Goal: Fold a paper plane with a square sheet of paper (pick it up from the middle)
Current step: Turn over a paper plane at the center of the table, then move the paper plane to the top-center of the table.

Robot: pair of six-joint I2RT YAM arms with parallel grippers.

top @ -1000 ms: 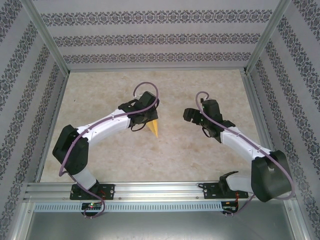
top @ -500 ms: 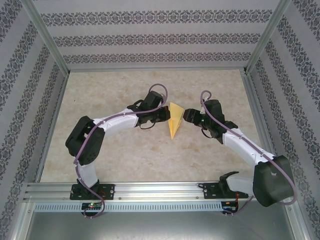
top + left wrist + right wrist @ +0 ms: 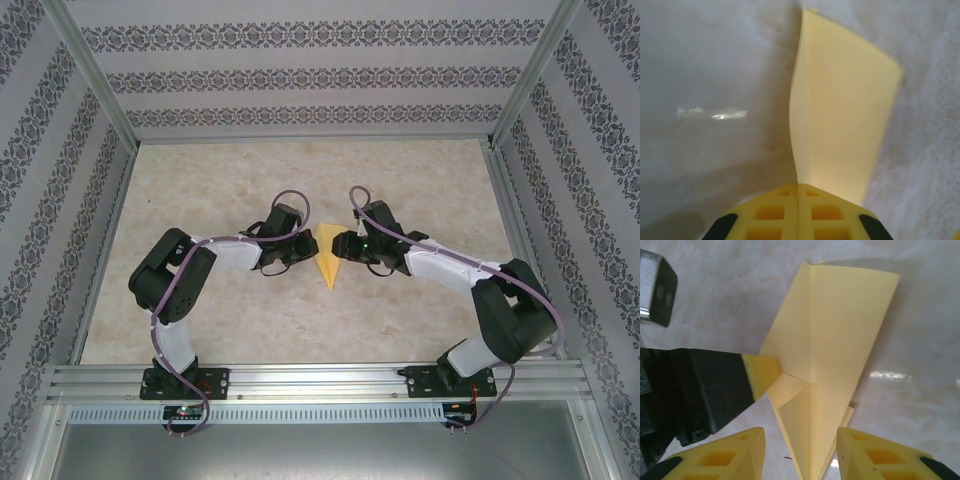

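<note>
Left wrist: pincer clamps paper plane.

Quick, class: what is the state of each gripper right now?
Left gripper: shut on the paper plane.
Right gripper: open, jaws straddling the paper plane.

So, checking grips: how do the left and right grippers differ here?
The left gripper is shut, pinching the paper plane; the right gripper is open, fingers apart with the plane's narrow end between them. The left gripper sits on the plane's left, the right on its right. Both meet at the plane.
</note>
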